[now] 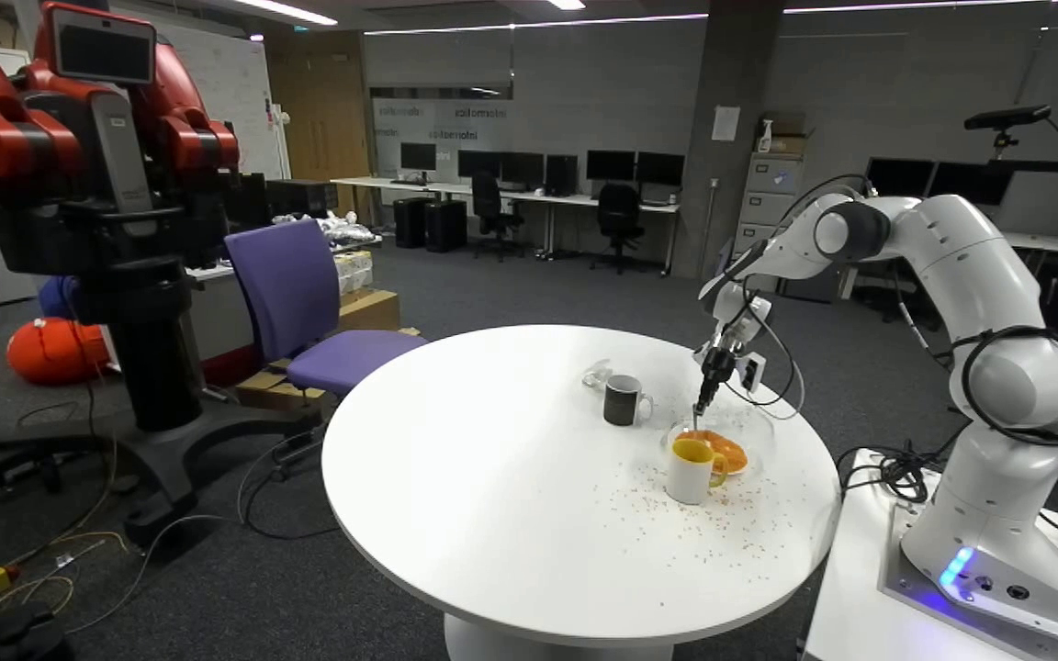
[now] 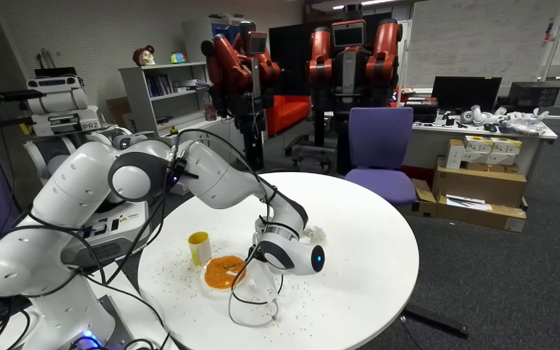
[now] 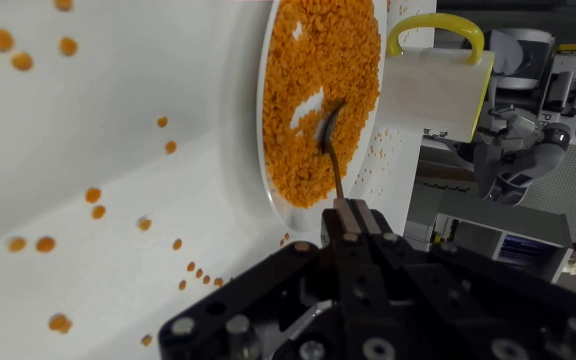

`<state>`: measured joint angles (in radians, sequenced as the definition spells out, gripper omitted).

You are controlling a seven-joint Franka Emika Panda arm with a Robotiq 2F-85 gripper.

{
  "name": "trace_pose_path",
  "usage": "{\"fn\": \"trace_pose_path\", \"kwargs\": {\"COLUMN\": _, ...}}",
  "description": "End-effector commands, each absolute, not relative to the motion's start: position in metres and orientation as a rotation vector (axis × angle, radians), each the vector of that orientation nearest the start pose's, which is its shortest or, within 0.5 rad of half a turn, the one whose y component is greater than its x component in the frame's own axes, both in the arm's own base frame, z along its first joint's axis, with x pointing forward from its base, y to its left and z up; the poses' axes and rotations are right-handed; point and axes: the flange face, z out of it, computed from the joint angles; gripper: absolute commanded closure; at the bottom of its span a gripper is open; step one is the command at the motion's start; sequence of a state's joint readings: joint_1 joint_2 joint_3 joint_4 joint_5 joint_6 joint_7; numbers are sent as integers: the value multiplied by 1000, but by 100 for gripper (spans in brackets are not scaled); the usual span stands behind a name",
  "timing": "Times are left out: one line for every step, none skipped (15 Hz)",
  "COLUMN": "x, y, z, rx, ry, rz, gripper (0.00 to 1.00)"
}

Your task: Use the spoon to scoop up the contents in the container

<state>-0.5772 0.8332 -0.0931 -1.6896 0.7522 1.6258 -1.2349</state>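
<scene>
In the wrist view my gripper [image 3: 351, 205] is shut on the handle of the thin metal spoon [image 3: 335, 167]. The spoon's bowl rests among the orange, grain-like contents [image 3: 300, 155], beside a bare white patch. These contents lie spread in the shallow white container [image 3: 261, 115], whose near edge sits just beyond my fingertips. In an exterior view the gripper [image 1: 699, 406] points down over the far side of the contents [image 1: 724, 446]. Another exterior view has the container's orange contents [image 2: 219, 273] in sight, while the wrist and cables mostly cover the gripper.
A white mug with yellow inside [image 1: 687, 479] stands right against the container's side. Farther off are a dark grey mug [image 1: 621, 404] and crumpled clear plastic [image 1: 596, 374]. Loose orange grains [image 3: 45, 244] are scattered over the white round table [image 1: 492, 477]. A purple chair [image 1: 356, 356] adjoins it.
</scene>
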Motion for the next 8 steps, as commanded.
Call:
{"fn": "trace_pose_path", "kwargs": {"x": 496, "y": -301, "z": 99, "rx": -2045, "ry": -180, "rz": -36, "gripper": 100}}
{"fn": "trace_pose_path", "kwargs": {"x": 495, "y": -301, "z": 99, "rx": -2039, "ry": -179, "rz": -38, "gripper": 100}}
{"fn": "trace_pose_path", "kwargs": {"x": 495, "y": -301, "z": 98, "rx": -2027, "ry": -176, "rz": -43, "gripper": 100}}
{"fn": "trace_pose_path", "kwargs": {"x": 495, "y": -301, "z": 98, "rx": -2019, "ry": -175, "rz": -48, "gripper": 100}}
{"fn": "trace_pose_path", "kwargs": {"x": 495, "y": -301, "z": 98, "rx": -2011, "ry": -178, "rz": -53, "gripper": 100}}
{"fn": "trace_pose_path", "kwargs": {"x": 495, "y": -302, "z": 97, "rx": -2006, "ry": -182, "rz": -57, "gripper": 100}}
{"fn": "trace_pose_path", "kwargs": {"x": 495, "y": -302, "z": 97, "rx": -1999, "ry": -191, "rz": -60, "gripper": 100}}
{"fn": "trace_pose_path", "kwargs": {"x": 495, "y": -303, "z": 97, "rx": -1994, "ry": -200, "rz": -63, "gripper": 100}}
